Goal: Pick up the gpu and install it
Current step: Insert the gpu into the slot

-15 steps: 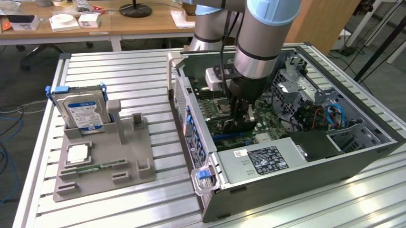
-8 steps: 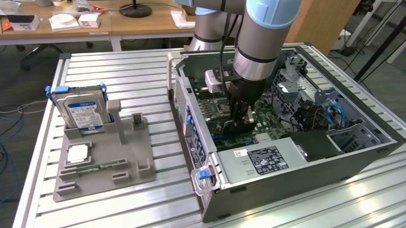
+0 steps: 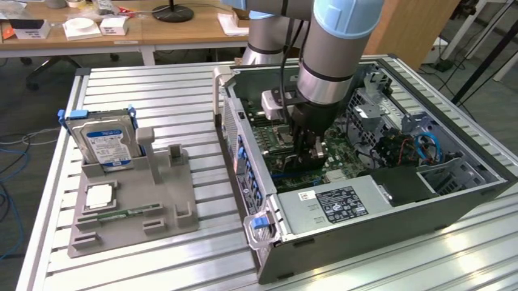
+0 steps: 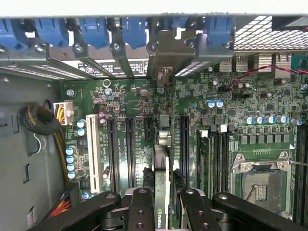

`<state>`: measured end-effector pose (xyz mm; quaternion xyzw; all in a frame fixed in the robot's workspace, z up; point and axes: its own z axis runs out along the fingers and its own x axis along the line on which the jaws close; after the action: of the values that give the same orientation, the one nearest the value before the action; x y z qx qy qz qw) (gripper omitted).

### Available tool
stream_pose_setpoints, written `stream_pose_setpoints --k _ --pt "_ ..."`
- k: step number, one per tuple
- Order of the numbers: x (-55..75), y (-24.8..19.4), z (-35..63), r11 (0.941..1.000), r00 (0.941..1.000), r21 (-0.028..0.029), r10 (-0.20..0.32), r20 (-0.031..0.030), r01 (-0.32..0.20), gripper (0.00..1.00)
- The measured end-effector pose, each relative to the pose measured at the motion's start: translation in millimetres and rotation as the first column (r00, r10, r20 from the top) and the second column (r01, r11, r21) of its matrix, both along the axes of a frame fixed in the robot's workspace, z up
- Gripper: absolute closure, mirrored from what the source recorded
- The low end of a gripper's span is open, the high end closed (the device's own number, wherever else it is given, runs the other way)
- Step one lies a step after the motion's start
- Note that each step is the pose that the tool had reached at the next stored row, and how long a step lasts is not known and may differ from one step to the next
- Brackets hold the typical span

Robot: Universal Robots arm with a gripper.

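Note:
My gripper (image 4: 162,208) is shut on the gpu (image 4: 162,187), which I see edge-on between the two black fingers (image 4: 140,211), a logo showing on its top edge. The card runs along the green motherboard (image 4: 130,101) between the long black slots. Its silver end bracket (image 4: 166,60) stands at the case's rear slot openings, under the blue clips (image 4: 134,31). I cannot tell whether the card sits fully in a slot. In the exterior view the gripper (image 3: 306,159) reaches straight down into the open computer case (image 3: 235,121).
An empty CPU socket (image 4: 262,185) and memory slots (image 4: 214,154) lie beside the card. Cable bundles (image 4: 41,120) hang at the case wall. On the exterior view's left, a grey holder (image 3: 166,200) carries a hard drive (image 3: 104,139), a chip (image 3: 99,195) and a memory stick (image 3: 121,213).

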<state>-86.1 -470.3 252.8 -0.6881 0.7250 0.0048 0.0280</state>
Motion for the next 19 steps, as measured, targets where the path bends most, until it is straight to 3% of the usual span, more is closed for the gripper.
stream_pose_setpoints --k 8,14,19 --pt "0.0 0.0 0.0 1.0000 1.0000 0.0002 0.000 0.0000 0.000 0.74" --pt "0.1 0.2 5.3 1.0000 1.0000 0.0018 0.000 0.0001 0.000 0.74" --pt "0.1 2.2 5.3 1.0000 1.0000 0.0016 0.000 -0.0001 0.000 0.74"
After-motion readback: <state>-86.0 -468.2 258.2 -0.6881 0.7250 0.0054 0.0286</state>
